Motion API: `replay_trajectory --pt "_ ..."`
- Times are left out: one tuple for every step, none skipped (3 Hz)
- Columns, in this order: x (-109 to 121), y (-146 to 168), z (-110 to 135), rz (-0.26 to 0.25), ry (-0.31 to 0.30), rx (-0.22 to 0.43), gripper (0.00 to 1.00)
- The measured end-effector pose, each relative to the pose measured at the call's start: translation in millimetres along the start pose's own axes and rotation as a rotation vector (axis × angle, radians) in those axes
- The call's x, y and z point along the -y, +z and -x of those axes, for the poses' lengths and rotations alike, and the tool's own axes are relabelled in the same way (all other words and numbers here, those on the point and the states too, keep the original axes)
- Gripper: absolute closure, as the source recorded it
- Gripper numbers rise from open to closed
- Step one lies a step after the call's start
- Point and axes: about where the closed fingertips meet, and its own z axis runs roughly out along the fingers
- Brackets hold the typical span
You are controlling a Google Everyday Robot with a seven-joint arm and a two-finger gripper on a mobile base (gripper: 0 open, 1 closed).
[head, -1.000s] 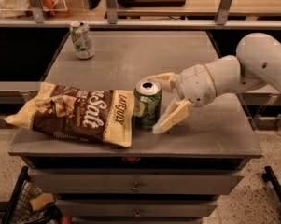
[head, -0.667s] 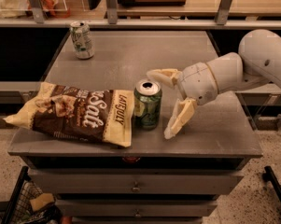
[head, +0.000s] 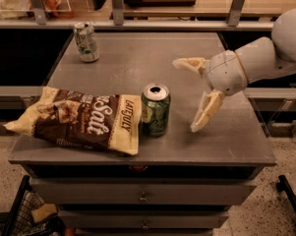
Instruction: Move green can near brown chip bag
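Camera view: the green can (head: 155, 109) stands upright on the table (head: 137, 58) just beside the right end of the brown chip bag (head: 78, 119), the pincer (head: 186, 96) hanging to its right, spread wide and empty. A stray swing of the near finger could topple the can; its contents, if any, are hidden.

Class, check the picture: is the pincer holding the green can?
No, the pincer is open and hangs apart from the green can, on its right, with bare table showing between them.
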Motion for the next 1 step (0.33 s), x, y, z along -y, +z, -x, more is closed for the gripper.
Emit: replay_trajectory --pt "17.8 -30.9 -18.2 -0.017 -0.038 -0.098 0.0"
